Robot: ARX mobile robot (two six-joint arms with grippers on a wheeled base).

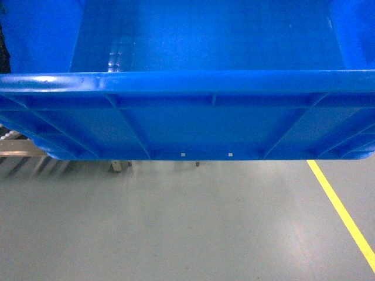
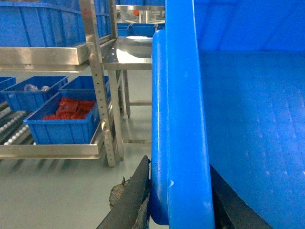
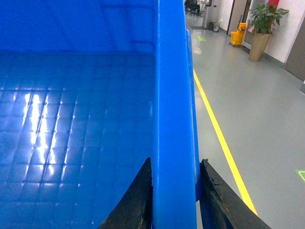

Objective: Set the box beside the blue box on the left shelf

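Note:
The box (image 1: 187, 123) is a large, empty blue plastic crate that fills the upper half of the head view, held up above the grey floor. My left gripper (image 2: 178, 164) is shut on its left wall (image 2: 181, 119), one black finger outside and one inside. On the opposite wall (image 3: 174, 119), my right gripper (image 3: 176, 161) is shut the same way. Neither gripper shows in the head view. The left shelf (image 2: 47, 53), a steel rack, stands off to the left. It carries several blue boxes, one with red items (image 2: 66, 119); I cannot tell which is the task's.
A steel table (image 2: 128, 57) stands behind the shelf's post. A corner of the roller rack (image 1: 17, 149) shows at the left of the head view. A yellow floor line (image 1: 343, 213) runs along the right. A potted plant (image 3: 264, 24) stands far down the corridor.

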